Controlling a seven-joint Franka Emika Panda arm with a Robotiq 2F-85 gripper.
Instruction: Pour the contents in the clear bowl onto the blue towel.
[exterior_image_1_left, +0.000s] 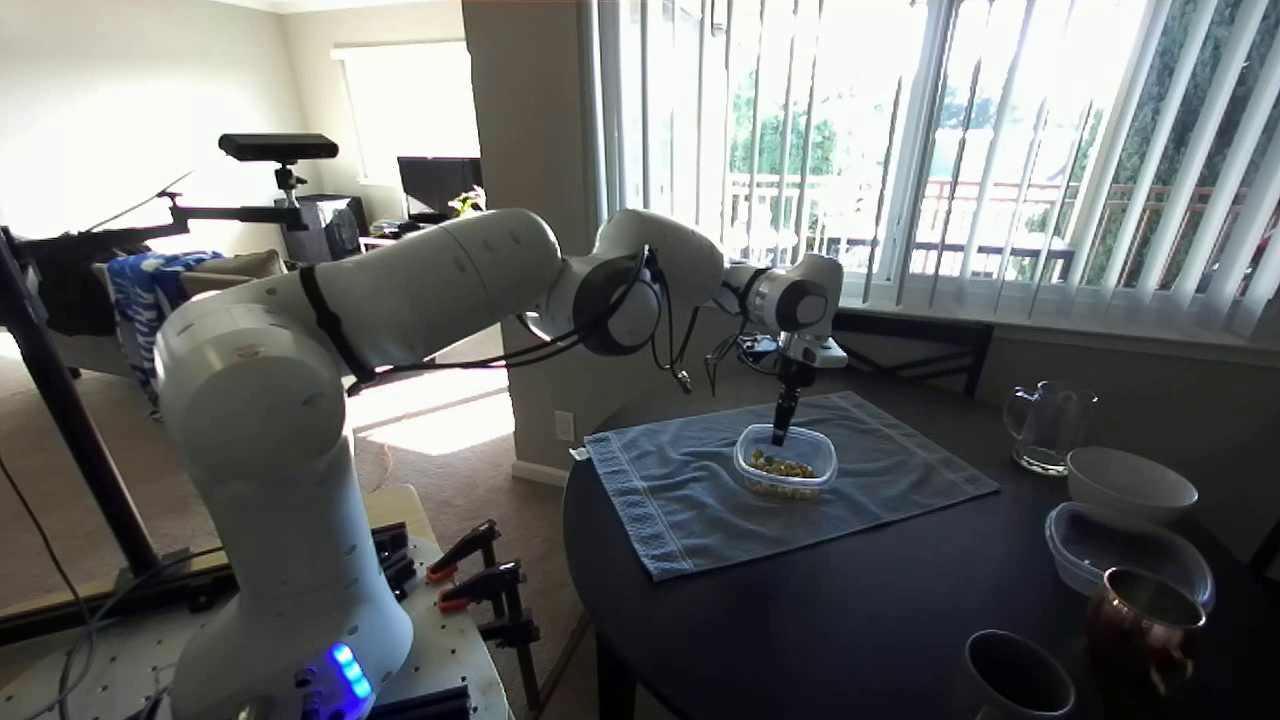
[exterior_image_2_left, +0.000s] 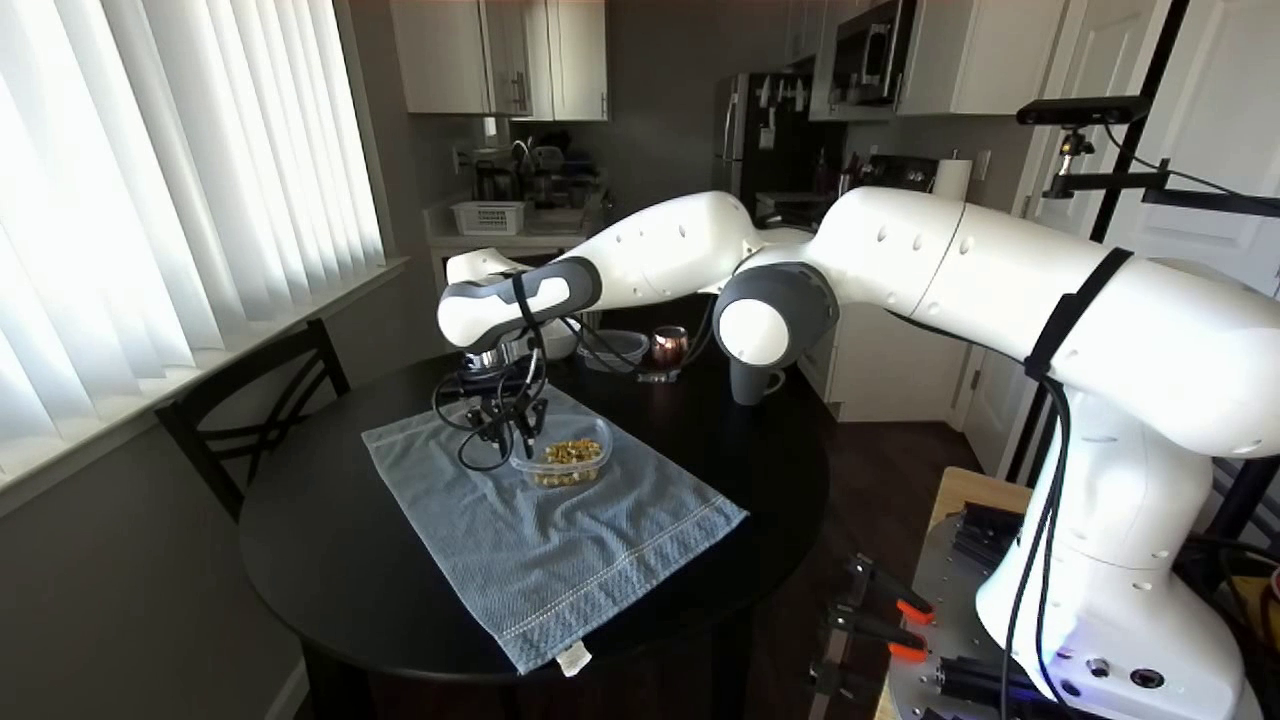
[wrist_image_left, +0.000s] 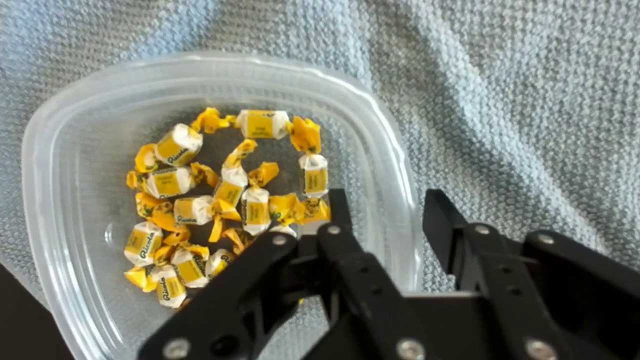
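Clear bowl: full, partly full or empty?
Partly full: the wrist view shows yellow-and-white wrapped candies in the clear bowl, bare bottom showing around them; in both exterior views they sit below its rim.

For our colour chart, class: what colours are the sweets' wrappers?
The wrappers are yellow and white, showing best in the wrist view.

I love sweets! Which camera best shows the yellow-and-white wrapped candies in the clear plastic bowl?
The wrist view: the yellow-and-white wrapped candies show separate wrappers and small printed labels, though the black two-fingered gripper overlaps some. Both exterior views show a small yellowish heap in the bowl.
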